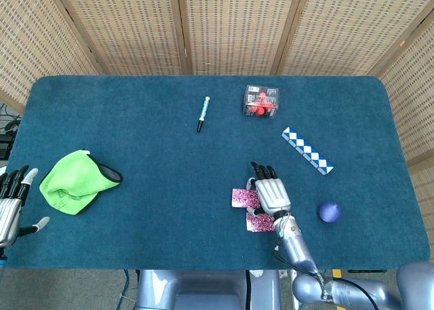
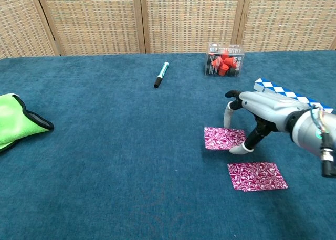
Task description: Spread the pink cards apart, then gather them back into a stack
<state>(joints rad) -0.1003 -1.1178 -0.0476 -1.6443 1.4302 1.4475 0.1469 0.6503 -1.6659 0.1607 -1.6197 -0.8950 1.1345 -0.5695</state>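
Hovering over the near-right part of the bench [image 2: 105,145], right hand [image 2: 262,111] arches palm-down with fingers spread, thumb tip and one fingertip [image 2: 237,148] down at or on the upper pink card [image 2: 223,137]; holding it between them. Second pink card [image 2: 257,176] lies flat just nearer the robot and slightly right, apart from the first, clear of the hand in chest view. Both cards are thin rectangles, magenta with a white swirl print, no readable text. In head view the hand covers part of both cards. Left hand [image 1: 9,205] sits at the far left bench edge, fingers spread, empty. Bench top is dark teal felt-like cloth. Green cloth [image 1: 73,181], soft and crumpled with a dark edge trim, lies at left. Marker [image 1: 203,113], slim with teal barrel and black cap, lies mid-back; writing too small to read. Clear plastic box [image 2: 224,60] of red pieces at back right. Blue-and-white snake puzzle [image 1: 307,150] of triangular segments lies diagonally on the right. Small purple ball [image 1: 329,211], fuzzy-looking, sits right of the hand.
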